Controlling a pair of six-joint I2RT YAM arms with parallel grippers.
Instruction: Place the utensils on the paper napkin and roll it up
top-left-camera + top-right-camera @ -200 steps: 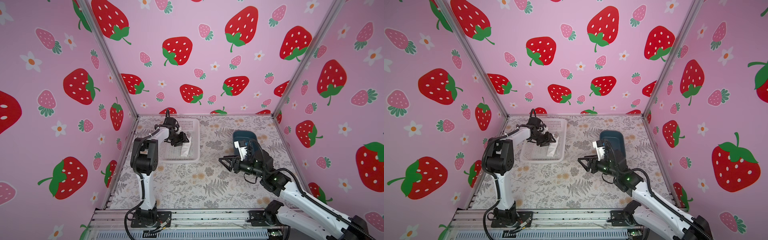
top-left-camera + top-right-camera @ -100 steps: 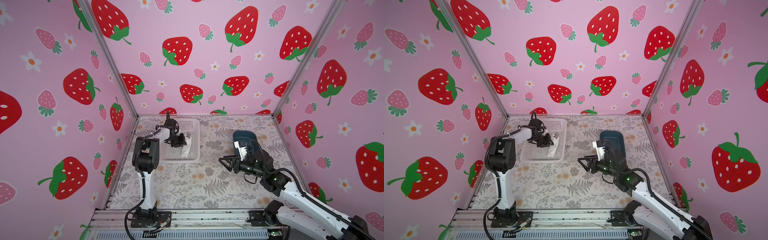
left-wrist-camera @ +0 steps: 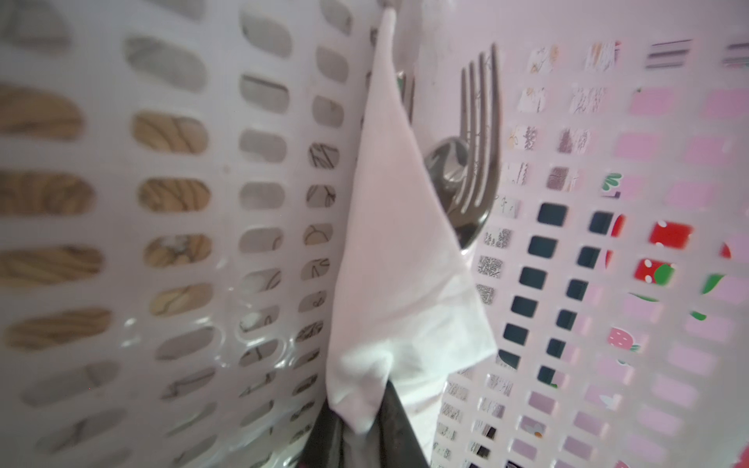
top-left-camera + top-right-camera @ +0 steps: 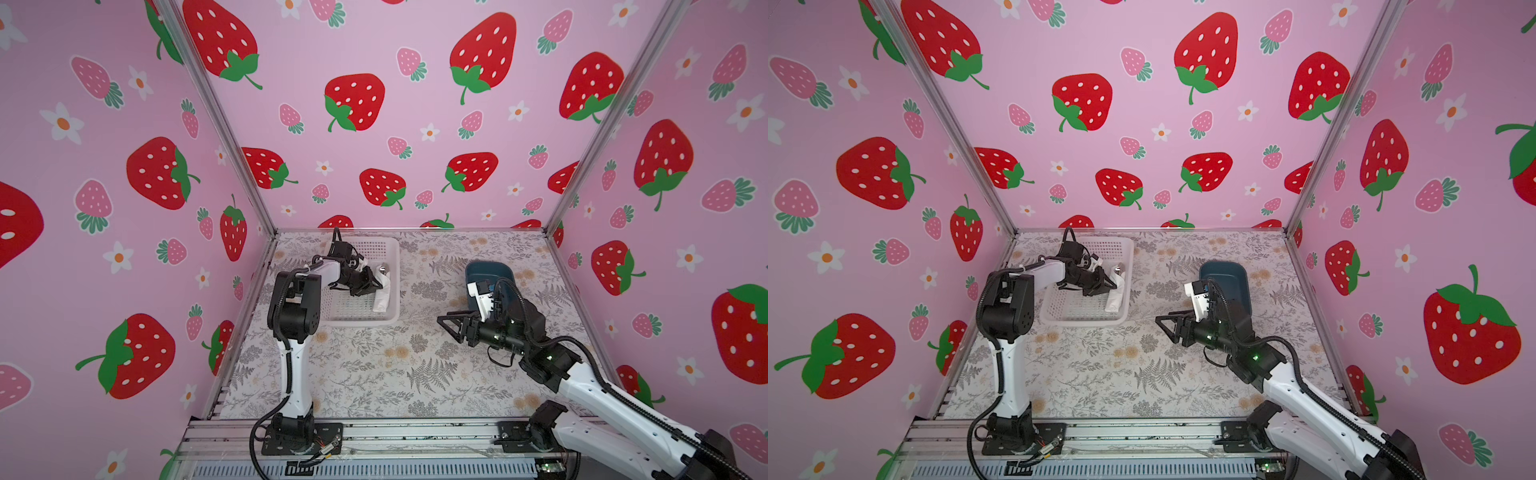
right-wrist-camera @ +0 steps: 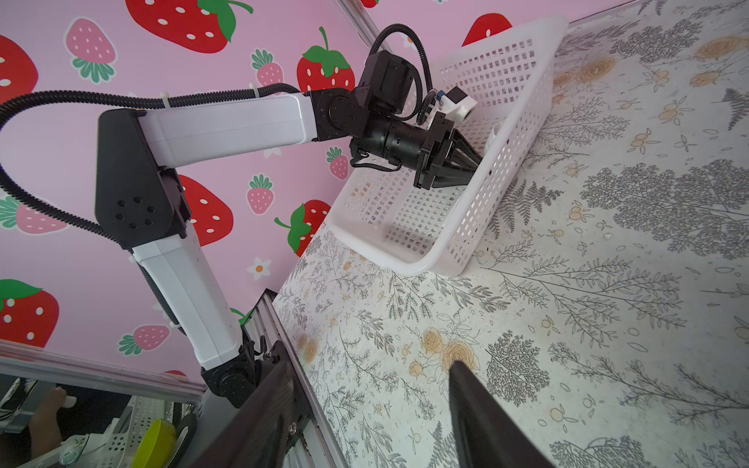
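Note:
The paper napkin (image 3: 397, 283) is a white roll lying along one wall inside the white basket (image 4: 361, 319). The utensils stick out of its far end: a fork (image 3: 480, 133) lies over a spoon (image 3: 448, 170). My left gripper (image 3: 364, 429) is shut on the near end of the roll, white paper pinched between its dark fingers. In both top views the roll (image 4: 382, 294) (image 4: 1116, 296) lies by the basket's right wall, with the left gripper (image 4: 373, 285) (image 4: 1108, 286) at it. My right gripper (image 4: 446, 325) (image 4: 1165, 325) hangs open and empty over the table, apart from the basket.
A dark blue bin (image 4: 488, 270) stands behind the right arm. The table carries a floral cloth (image 4: 395, 374). Pink strawberry walls close in the left, back and right. The right wrist view shows the basket (image 5: 466, 251) with the left arm (image 5: 227, 121) reaching into it.
The left gripper has closed onto the napkin roll in the basket, and the left arm has shifted slightly. The right arm has not moved.

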